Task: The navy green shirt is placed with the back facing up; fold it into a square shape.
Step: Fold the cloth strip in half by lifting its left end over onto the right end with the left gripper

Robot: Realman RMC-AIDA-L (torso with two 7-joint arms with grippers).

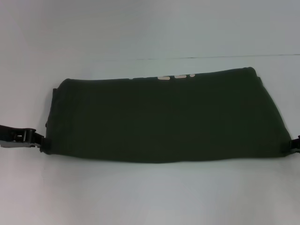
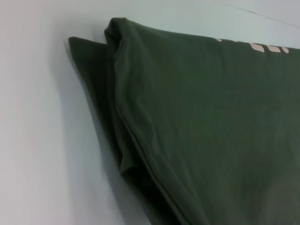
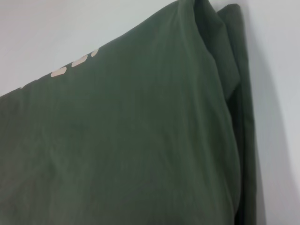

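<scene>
1. Broadly, a pale, plain table (image 1: 150, 197) is seen filling the head view, crossed by a thin line at the far side.
2. The navy green shirt (image 1: 164, 119) is laid at the table's middle, folded into a wide band, with cream letters (image 1: 176, 76) exposed along the far edge.
3. The left pincer (image 1: 41, 143) is found at the shirt's left near corner; it is clenched on the cloth.
4. The right pincer (image 1: 291, 144) is met at the right near corner, likewise clenched on the cloth.

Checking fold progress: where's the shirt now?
In the head view the shirt lies folded into a wide band mid-table, between the left gripper and the right gripper at its near corners.
</scene>
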